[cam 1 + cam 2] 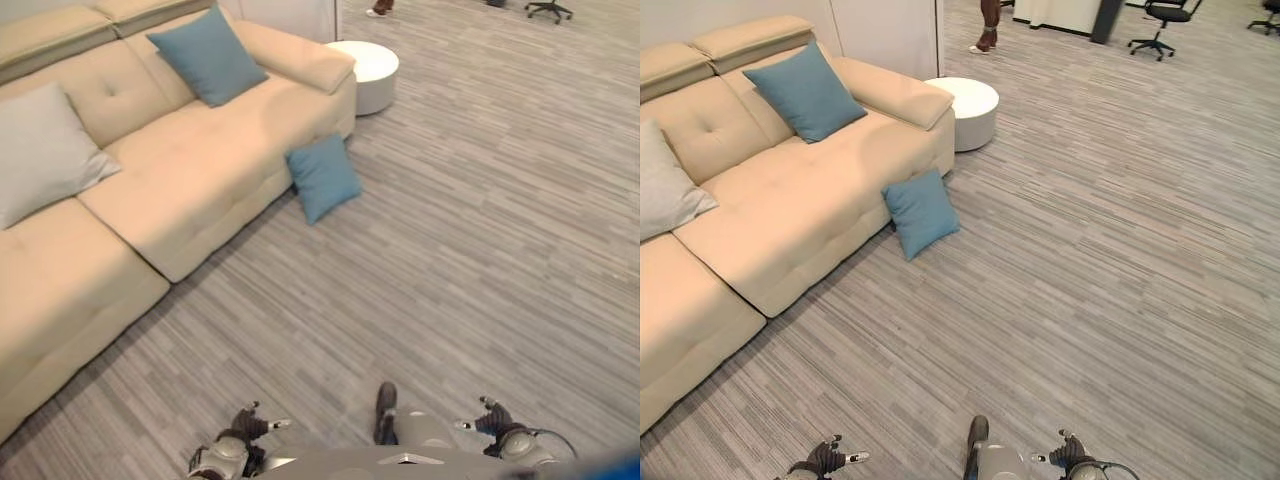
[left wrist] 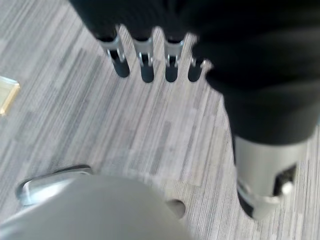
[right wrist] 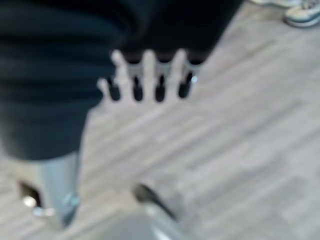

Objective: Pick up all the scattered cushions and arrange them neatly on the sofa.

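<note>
Left hand: the robot's left hand [image 1: 243, 428] hangs low at the near edge of the head view, over bare floor; its wrist view shows the fingers [image 2: 145, 62] straight, side by side and holding nothing.
Right hand: the right hand [image 1: 493, 418] hangs at the same near edge on the other side, its fingers [image 3: 148, 80] likewise straight and empty.
Floor: grey striped carpet [image 1: 470, 250] lies open between the hands and the sofa and runs wide to the right and far side.
Fallen cushion: a square teal fabric cushion [image 1: 323, 177] stands tilted on the carpet, leaning against the sofa's front, well apart from both hands, ahead and slightly to the left.
Sofa: a long beige upholstered sofa [image 1: 190, 170] runs along the left, its front edge slanting away toward the far armrest.
Cushions in place: a pale grey square cushion [image 1: 40, 150] leans on the backrest at the nearer part of the seat; a second teal cushion [image 1: 208, 55] leans by the far armrest.
Far edge: a low round white table [image 1: 365, 68] sits just beyond the armrest; farther off stand a person's legs [image 1: 988, 25] and a black wheeled office chair [image 1: 1158, 22].
</note>
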